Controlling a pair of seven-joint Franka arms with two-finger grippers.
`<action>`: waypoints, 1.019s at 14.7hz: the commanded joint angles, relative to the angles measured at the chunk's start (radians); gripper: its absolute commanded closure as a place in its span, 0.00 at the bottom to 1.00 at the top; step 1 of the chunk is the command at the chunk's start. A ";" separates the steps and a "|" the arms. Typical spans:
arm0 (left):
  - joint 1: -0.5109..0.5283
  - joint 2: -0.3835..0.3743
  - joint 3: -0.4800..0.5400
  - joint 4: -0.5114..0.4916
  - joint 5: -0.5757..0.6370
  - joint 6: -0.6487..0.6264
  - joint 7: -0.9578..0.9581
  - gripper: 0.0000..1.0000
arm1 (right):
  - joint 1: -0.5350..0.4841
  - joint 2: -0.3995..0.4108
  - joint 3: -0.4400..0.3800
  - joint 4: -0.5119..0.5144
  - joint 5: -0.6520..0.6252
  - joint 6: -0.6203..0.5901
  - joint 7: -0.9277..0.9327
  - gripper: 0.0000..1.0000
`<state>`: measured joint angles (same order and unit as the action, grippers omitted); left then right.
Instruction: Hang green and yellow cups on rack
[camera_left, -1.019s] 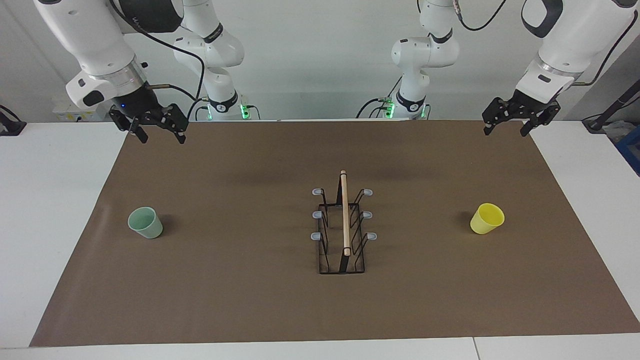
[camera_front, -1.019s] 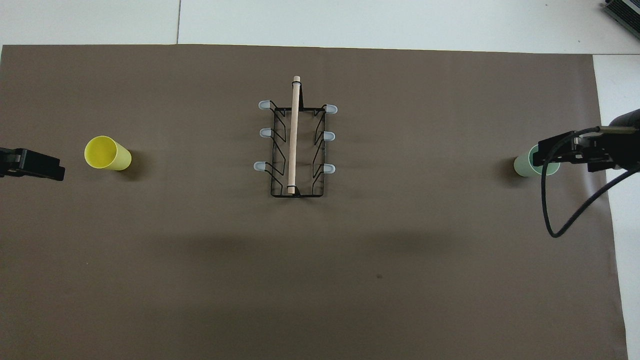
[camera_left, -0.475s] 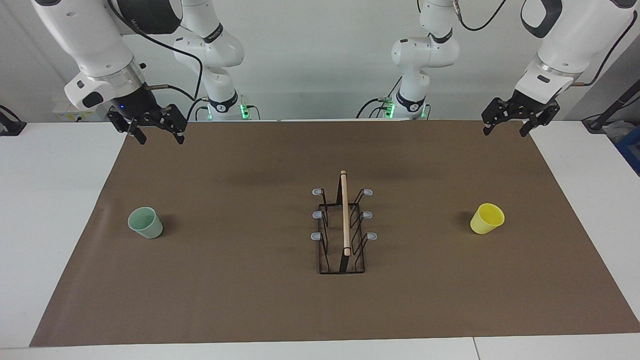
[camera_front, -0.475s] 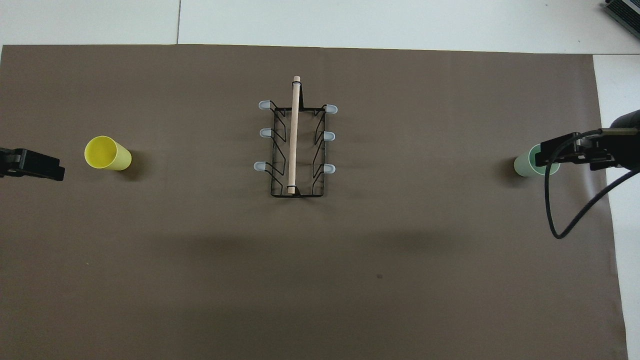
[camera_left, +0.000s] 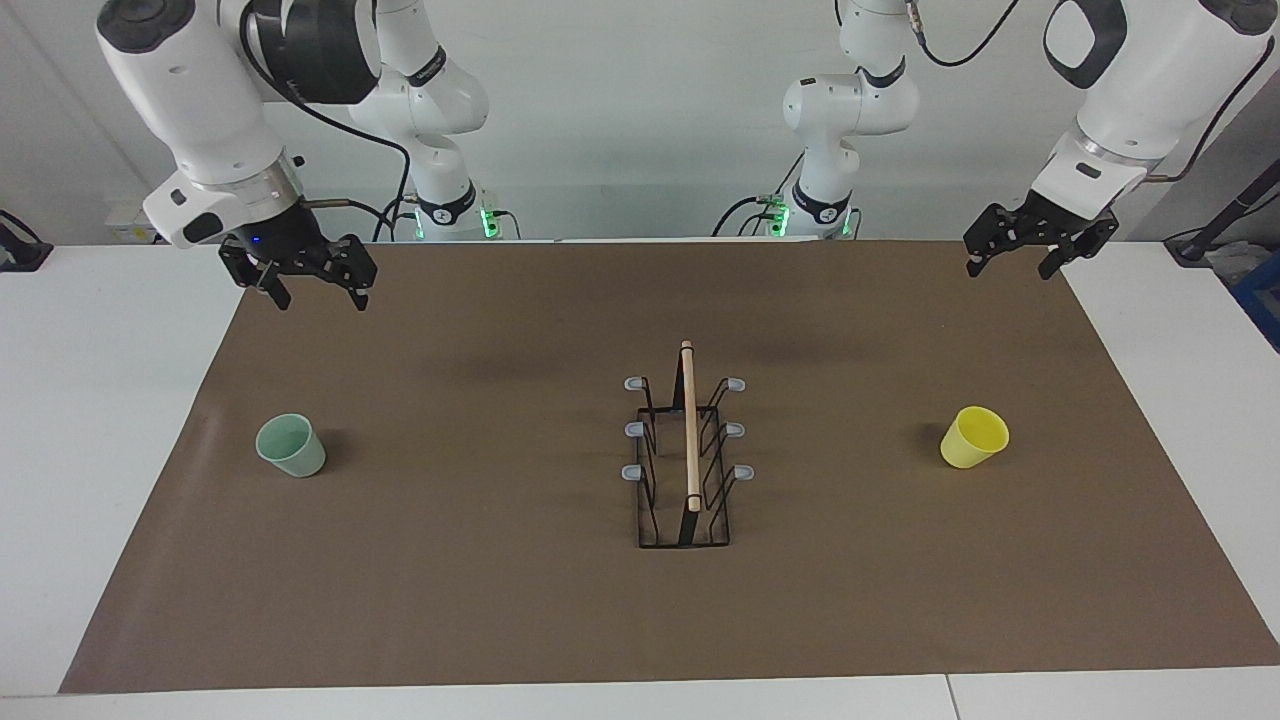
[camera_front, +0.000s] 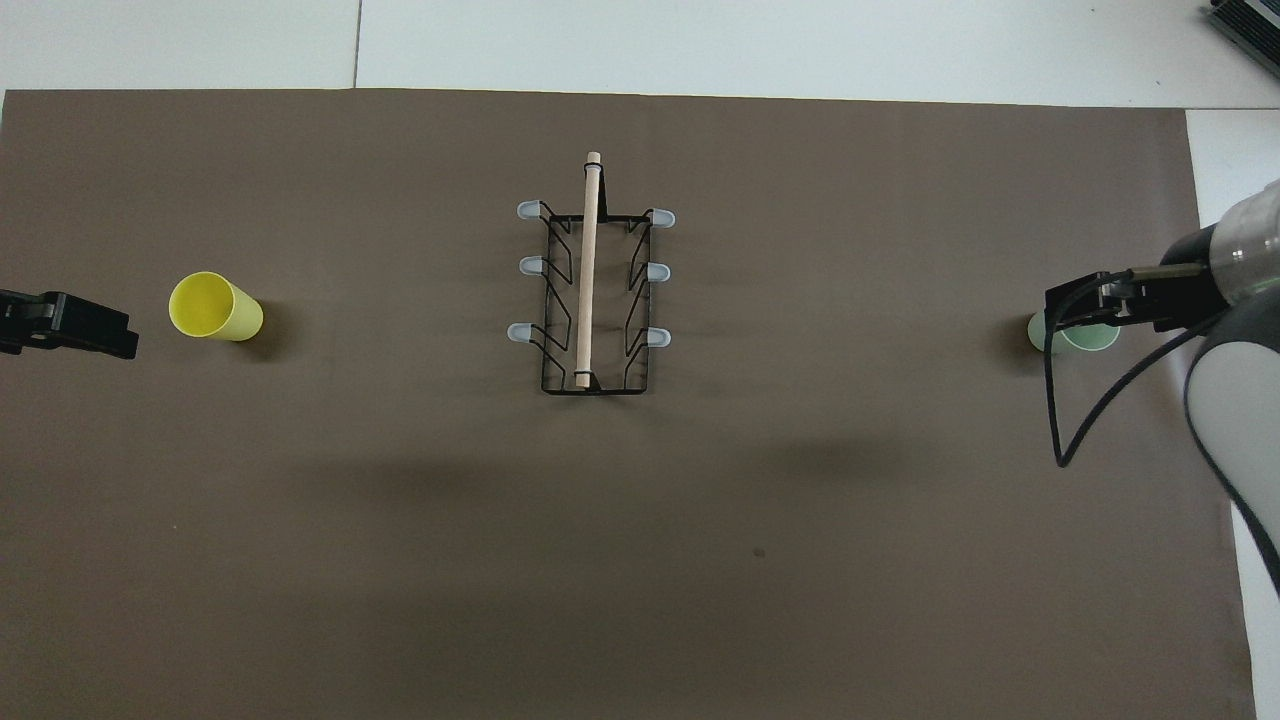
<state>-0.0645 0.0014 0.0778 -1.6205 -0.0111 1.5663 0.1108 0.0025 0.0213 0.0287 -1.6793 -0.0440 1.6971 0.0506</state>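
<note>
Facing view: right gripper (camera_left: 313, 290) and left gripper (camera_left: 1013, 258) hang wide open, empty. Risk: green cup (camera_left: 291, 445) or yellow cup (camera_left: 973, 437) tips if clipped; rack (camera_left: 685, 465) pegs are small.

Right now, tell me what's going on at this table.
Nothing is held yet. The green cup stands on the brown mat toward the right arm's end, the yellow cup toward the left arm's end, and the rack sits between them with all its pegs bare. The right gripper hangs open in the air, about above the green cup. The left gripper hangs open over the mat's edge.
</note>
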 joint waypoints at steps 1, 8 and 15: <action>-0.005 0.028 0.039 0.018 -0.015 0.059 -0.032 0.00 | 0.001 -0.015 0.000 -0.106 -0.054 0.077 -0.031 0.00; -0.017 0.163 0.155 0.112 -0.156 0.025 -0.062 0.00 | 0.034 0.046 0.002 -0.195 -0.318 0.131 -0.386 0.00; -0.018 0.250 0.254 0.126 -0.348 0.087 -0.437 0.00 | 0.119 0.042 0.005 -0.293 -0.643 0.156 -0.574 0.00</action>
<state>-0.0707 0.2188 0.3026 -1.5287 -0.3154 1.6427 -0.2180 0.1137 0.0889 0.0311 -1.9299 -0.6372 1.8342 -0.4818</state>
